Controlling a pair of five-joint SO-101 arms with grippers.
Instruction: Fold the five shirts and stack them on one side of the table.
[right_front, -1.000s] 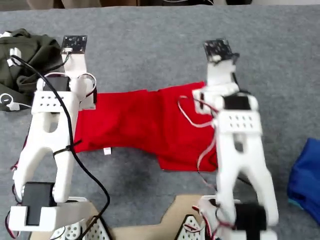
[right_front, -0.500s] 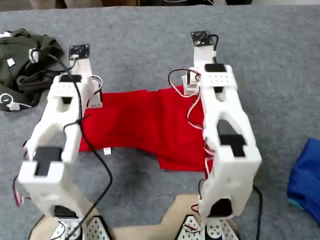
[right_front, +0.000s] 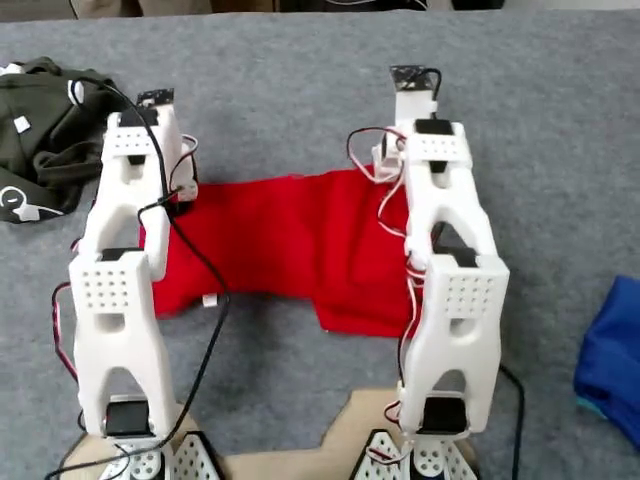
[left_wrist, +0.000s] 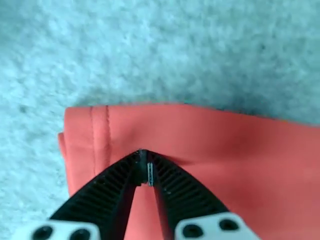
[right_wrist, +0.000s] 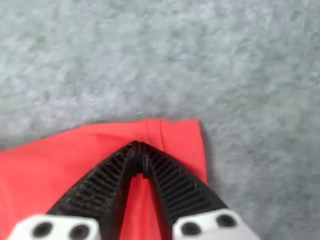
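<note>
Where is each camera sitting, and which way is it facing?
High view: fixed above the table, looking down; left arm and right arm over the red shirt.
Left wrist view: on the left wrist, looking along the left pincer, shut on a hemmed shirt corner.
Right wrist view: same for the right pincer, shut on another corner.
Shared: every view shows the red shirt.

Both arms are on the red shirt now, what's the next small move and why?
Probably raise both grippers together slightly, starting a fold. The left gripper and right gripper are each shut on a hemmed corner of the red shirt, at its far edge, while the rest lies spread on the table, so an even lift should keep the edge straight.
</note>
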